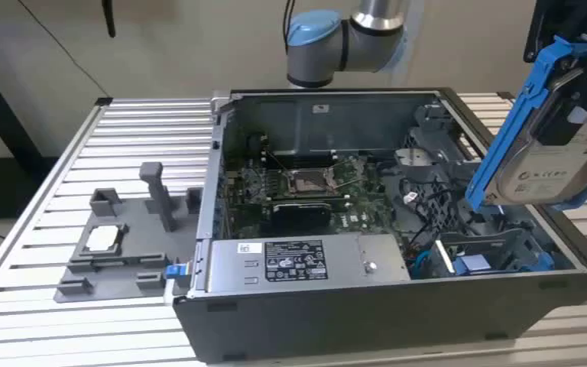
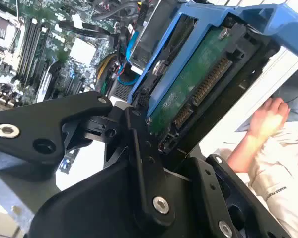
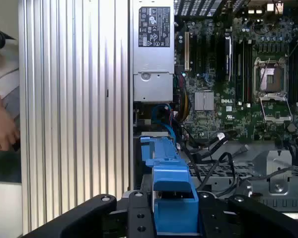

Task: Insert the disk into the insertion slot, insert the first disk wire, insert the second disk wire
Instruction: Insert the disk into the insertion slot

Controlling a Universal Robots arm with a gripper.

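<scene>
The black fingers (image 3: 137,214) are clenched on the disk (image 1: 550,164), pressing from both sides on its broad faces near one end, between the rails of the blue plastic carrier frame, which looks the right place to take hold: the drive itself gives flat faces to press on. I judge the disk stiff and rather heavy for its bulk, the metal smooth enough to slip, and the frame likely to give a little under pressure. In the second wrist view its underside shows a green circuit board with an open row of connector pins, which looks fragile and best kept from knocks. The other face is silver with a white printed label. The disk hangs nearly upright, slightly tilted, above the corner of the open computer case (image 1: 375,325) at the exterior view's right, over the insertion slot (image 1: 492,248) and clearly apart from it; the slot is a grey metal bay with blue tabs, beside the grey power supply box (image 1: 304,264). The case stands on a ribbed table (image 1: 150,130)
</scene>
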